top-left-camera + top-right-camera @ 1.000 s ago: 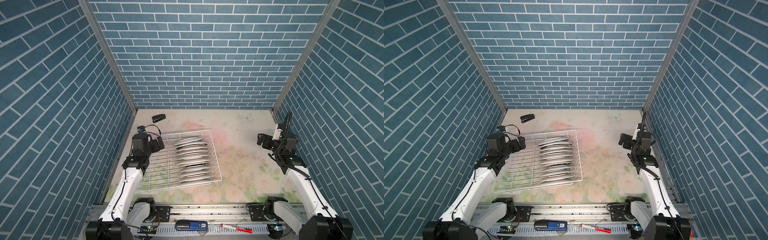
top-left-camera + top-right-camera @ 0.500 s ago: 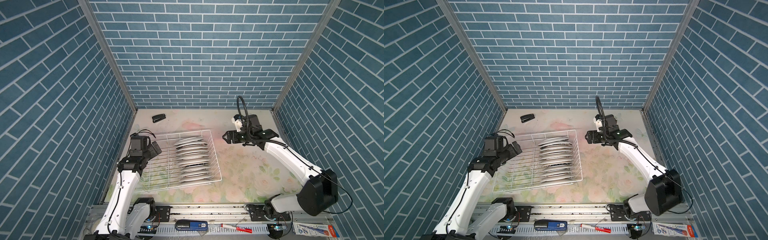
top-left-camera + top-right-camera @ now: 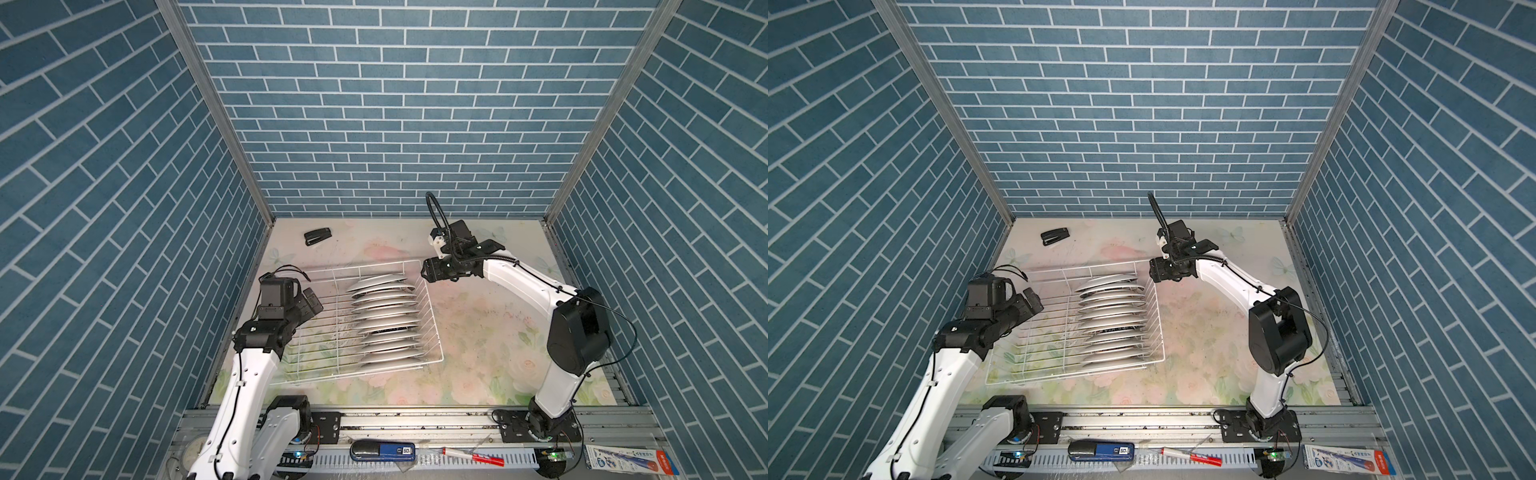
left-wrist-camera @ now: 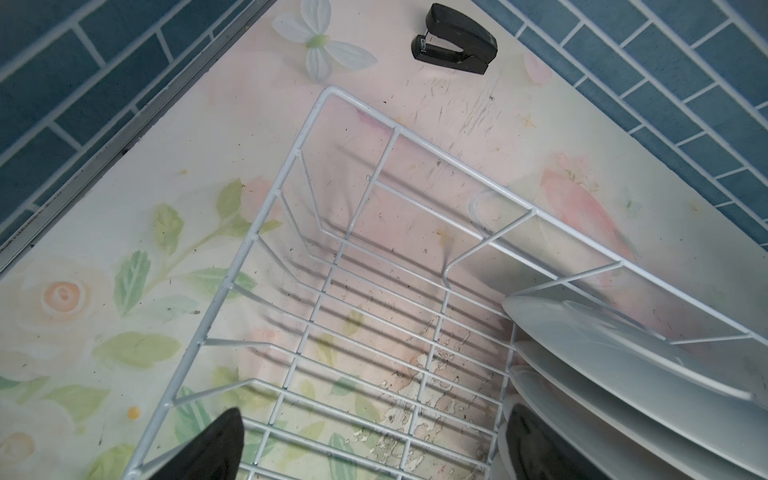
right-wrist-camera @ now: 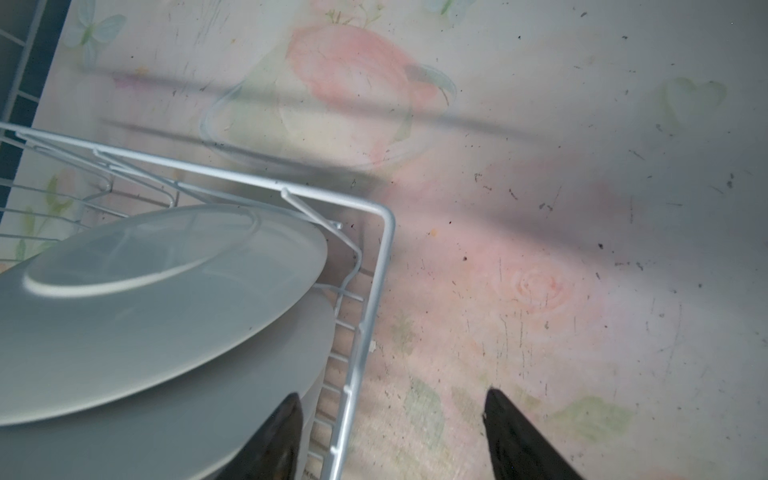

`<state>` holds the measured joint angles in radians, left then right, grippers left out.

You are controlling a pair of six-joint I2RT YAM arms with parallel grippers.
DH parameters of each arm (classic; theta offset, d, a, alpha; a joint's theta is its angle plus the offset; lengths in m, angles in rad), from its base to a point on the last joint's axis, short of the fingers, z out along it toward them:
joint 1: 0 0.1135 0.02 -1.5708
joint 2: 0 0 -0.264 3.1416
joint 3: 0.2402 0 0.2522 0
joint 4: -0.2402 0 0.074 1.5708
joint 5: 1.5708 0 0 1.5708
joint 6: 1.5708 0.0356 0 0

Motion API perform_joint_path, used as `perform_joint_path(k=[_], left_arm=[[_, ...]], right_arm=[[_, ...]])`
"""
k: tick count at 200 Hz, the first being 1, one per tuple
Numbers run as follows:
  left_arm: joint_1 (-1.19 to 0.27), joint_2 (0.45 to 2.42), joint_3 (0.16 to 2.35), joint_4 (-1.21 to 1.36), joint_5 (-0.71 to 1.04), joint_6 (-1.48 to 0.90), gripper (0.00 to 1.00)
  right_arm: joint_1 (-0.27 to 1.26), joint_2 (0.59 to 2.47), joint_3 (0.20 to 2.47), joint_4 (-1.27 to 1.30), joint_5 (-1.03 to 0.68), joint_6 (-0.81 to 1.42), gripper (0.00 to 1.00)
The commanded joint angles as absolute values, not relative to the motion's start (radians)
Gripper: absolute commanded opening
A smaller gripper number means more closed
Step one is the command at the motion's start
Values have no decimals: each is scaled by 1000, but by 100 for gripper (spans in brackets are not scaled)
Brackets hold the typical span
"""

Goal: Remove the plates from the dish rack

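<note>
Lettering first: dark marks on the face of one plate (image 3: 388, 331) near the middle of the row, too small to read in both top views. White label with what looks like 50 on a blue and black gadget (image 3: 382, 451) on the front rail. Printing on a red, white and blue packet (image 3: 627, 459) at the rail's right end, not legible.

Counted: one white wire rack (image 3: 316, 340) on the flowered table (image 3: 490, 332), nearer the left wall. Plates (image 3: 384, 311) about ten, on edge in a single row along the rack's right side, overlapping too much for a sure count. One black stapler (image 3: 318, 237) at the back, well apart from the rack. One red pen (image 3: 473, 459) on the rail.

Left claw (image 3: 314, 300) spread wide above the rack's left part, gripping nothing; fingertips (image 4: 208, 449) far apart in the wrist view, rack wires below. Right claw (image 3: 424, 274) at the rack's far right corner, partly open, hold on nothing: one fingertip (image 5: 286, 436) over the plates, its twin over the table outside the rim, corner wire between. Contact with plate or wire impossible to tell.
</note>
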<state>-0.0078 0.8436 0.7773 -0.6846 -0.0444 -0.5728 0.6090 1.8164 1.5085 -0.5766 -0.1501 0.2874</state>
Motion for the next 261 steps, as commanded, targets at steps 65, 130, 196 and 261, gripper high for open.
perform_joint_path(k=[65,130,196,261], left_arm=[[-8,824,764,-750,-148,-626,99],[-8,833,767,-772,-178,-660,99],[-8,805,749,-758,-152,-650,99],[-8,771,737,-762,-72,-642,99]], right_arm=[[614,1982,1688,-644,-94,277,58],[615,2085,1799,-696,-23,286,49],[601,2144,1864,-738,98,289,36],[538,2172,1882,-719,85,337,21]])
